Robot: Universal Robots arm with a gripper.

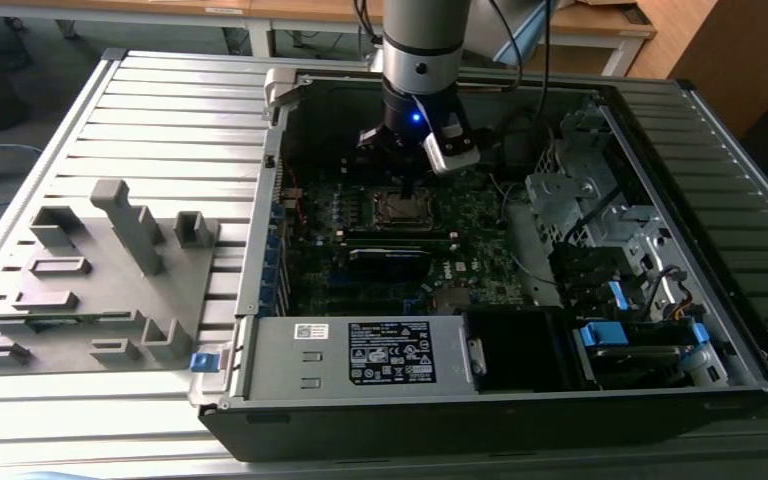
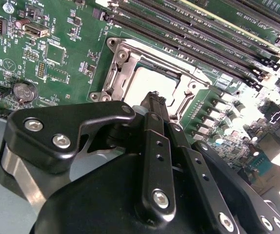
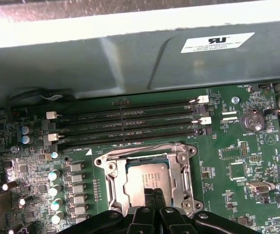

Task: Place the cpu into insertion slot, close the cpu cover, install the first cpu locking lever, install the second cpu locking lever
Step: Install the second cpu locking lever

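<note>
Seemingly, gripper point(image 3: 153, 194) touches dull-silver cpu point(image 3: 147, 178).

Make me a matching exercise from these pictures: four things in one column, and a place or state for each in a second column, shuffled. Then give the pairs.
Things:
1. cpu
2. cpu cover
3. gripper
4. grey fixture tray

Places or states:
A. outside the computer case, on the exterior view's left
B. silvery frame lying flat around the chip
C. over the socket, fingertips close together at the chip's edge
D. seated in the insertion slot, dull metal top showing

Pairs: 1-D, 2-B, 3-C, 4-A
</note>
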